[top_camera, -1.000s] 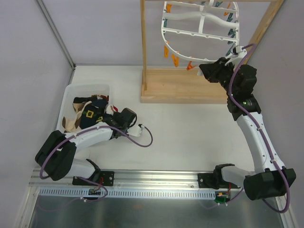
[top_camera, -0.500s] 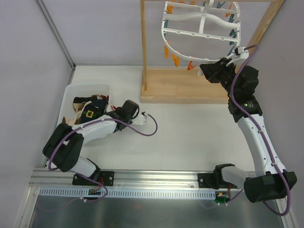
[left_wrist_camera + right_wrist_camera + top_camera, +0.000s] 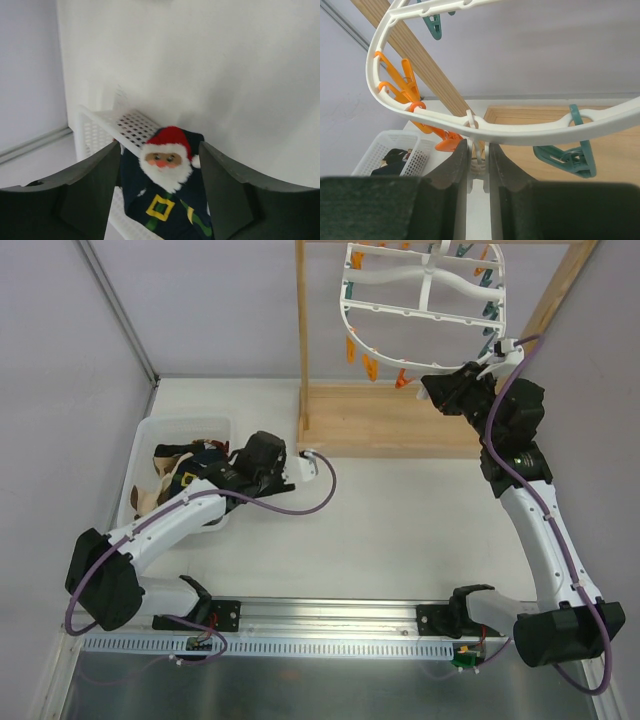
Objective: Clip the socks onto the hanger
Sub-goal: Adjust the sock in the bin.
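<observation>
A dark navy Santa sock [image 3: 167, 192] with a yellow buckle lies draped over the rim of the white basket [image 3: 125, 127]. It tops a pile of socks [image 3: 192, 472] in the top view. My left gripper [image 3: 160, 150] is open, its jaws wide on either side of the Santa sock and short of it. It sits at the basket's right side [image 3: 250, 458]. The white oval hanger [image 3: 420, 310] hangs from the wooden stand. My right gripper [image 3: 437, 388] is at its lower rim [image 3: 520, 132], shut on a white peg [image 3: 479, 167] hanging there.
The wooden stand [image 3: 385, 420] has a flat base and two uprights at the back of the table. Orange pegs [image 3: 407, 82] and a teal peg [image 3: 570, 152] hang from the rim on either side of my right gripper. A metal frame post [image 3: 115, 305] stands at the left.
My left gripper has risen at the basket's right side, facing the socks. My right gripper has stayed at the hanger's rim.
</observation>
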